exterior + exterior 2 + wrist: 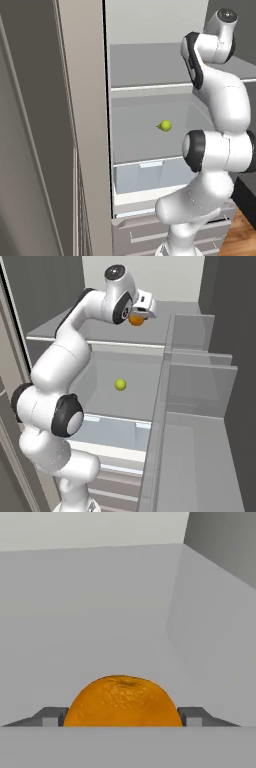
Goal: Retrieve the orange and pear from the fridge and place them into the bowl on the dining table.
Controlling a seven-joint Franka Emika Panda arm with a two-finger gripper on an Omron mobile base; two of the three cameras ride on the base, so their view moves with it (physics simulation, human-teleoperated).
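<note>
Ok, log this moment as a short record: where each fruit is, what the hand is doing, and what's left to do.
orange: on the upper fridge shelf, between the two fingertips of the hand
pear: alone on the shelf below, apart from the arm
hand: reached into the fridge, fingers either side of the orange; a firm grip cannot be confirmed
fridge door: open
done so far: neither fruit is out of the fridge yet
</note>
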